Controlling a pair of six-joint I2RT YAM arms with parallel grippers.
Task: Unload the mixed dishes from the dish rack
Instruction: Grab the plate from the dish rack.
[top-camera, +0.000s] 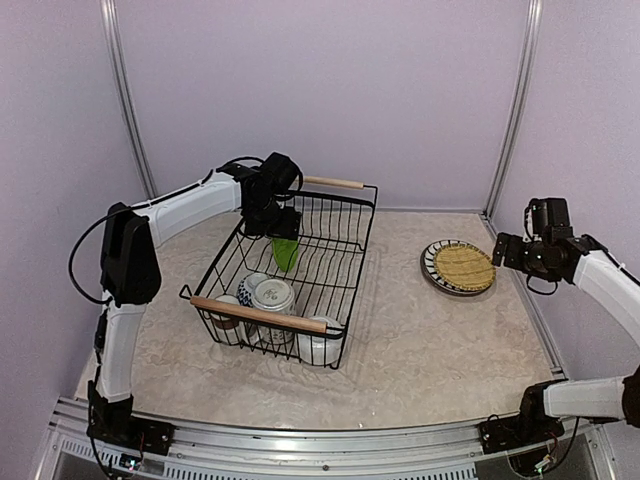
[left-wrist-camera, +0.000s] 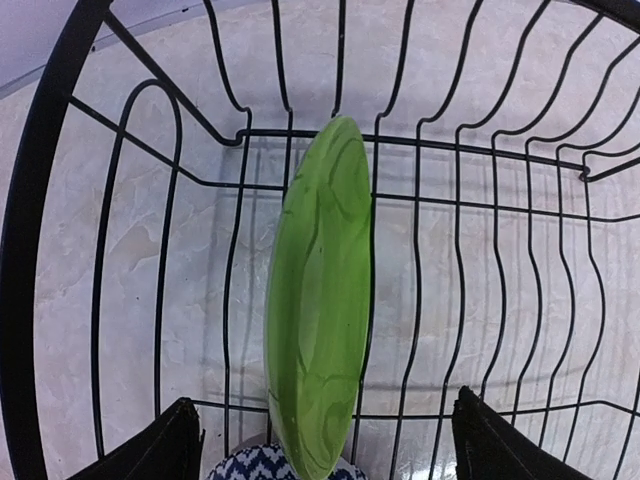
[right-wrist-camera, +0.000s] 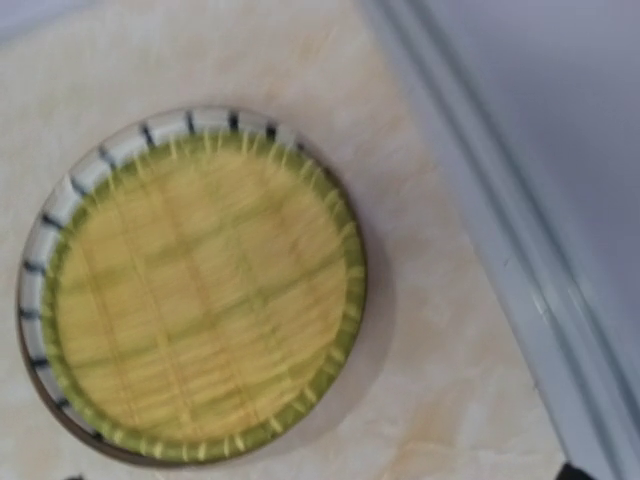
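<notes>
The dish rack (top-camera: 352, 262) stands left of centre, with a lime green plate (top-camera: 285, 253) on edge in its wires. My left gripper (top-camera: 272, 222) hangs just above that plate, open; in the left wrist view its fingers (left-wrist-camera: 160, 445) straddle the green plate (left-wrist-camera: 318, 300) without touching it. Near the front handle sit a white patterned bowl (top-camera: 270, 294), a small brownish mug (top-camera: 226, 308) and a white mug (top-camera: 320, 346). My right gripper (top-camera: 498, 250) is open and empty over a yellow-green plate (right-wrist-camera: 200, 300) stacked on a black-and-white striped plate (right-wrist-camera: 85, 185).
The plate stack (top-camera: 459, 267) lies on the marbled table near the right wall rail (right-wrist-camera: 500, 230). The rack's wooden handles are at the front (top-camera: 258, 314) and the back (top-camera: 335, 182). The bowl's blue zigzag rim (left-wrist-camera: 255, 466) shows under the left gripper.
</notes>
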